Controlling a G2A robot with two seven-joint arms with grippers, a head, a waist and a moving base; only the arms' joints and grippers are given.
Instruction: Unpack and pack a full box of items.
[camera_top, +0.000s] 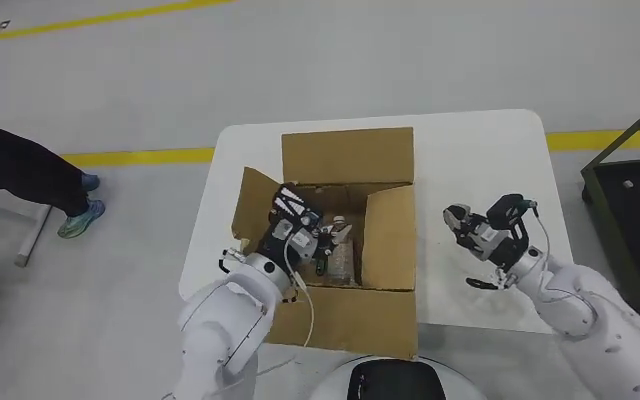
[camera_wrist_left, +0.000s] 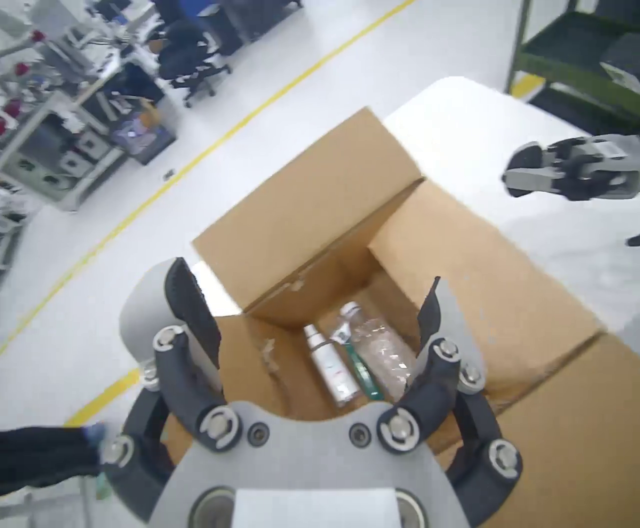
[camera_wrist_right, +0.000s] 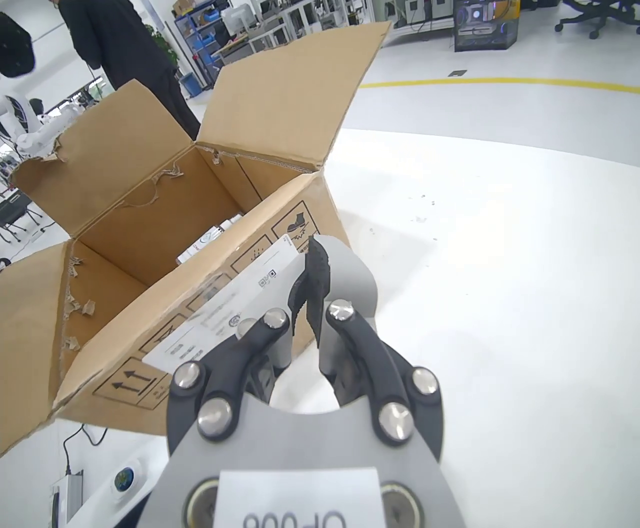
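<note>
An open cardboard box (camera_top: 390, 160) stands in the middle of the white table (camera_top: 480, 150), its right flap folded inward, the others up or out. Inside lie a white spray bottle (camera_wrist_left: 331, 365), a green tube (camera_wrist_left: 363, 372) and a clear crinkled bottle (camera_wrist_left: 384, 352). My left gripper (camera_wrist_left: 312, 310) hangs open above the box's left half, nothing between its fingers. My right gripper (camera_wrist_right: 306, 280) is shut and empty, held over bare table to the right of the box (camera_wrist_right: 150, 240), whose labelled side wall it faces. The same gripper (camera_top: 462, 222) sits near the table's right front.
A dark green cart (camera_top: 612, 200) stands off the table's right edge. A yellow floor line (camera_top: 140, 156) runs behind the table. A person's legs (camera_top: 45, 180) are on the floor to the far left. Bare table lies right of the box.
</note>
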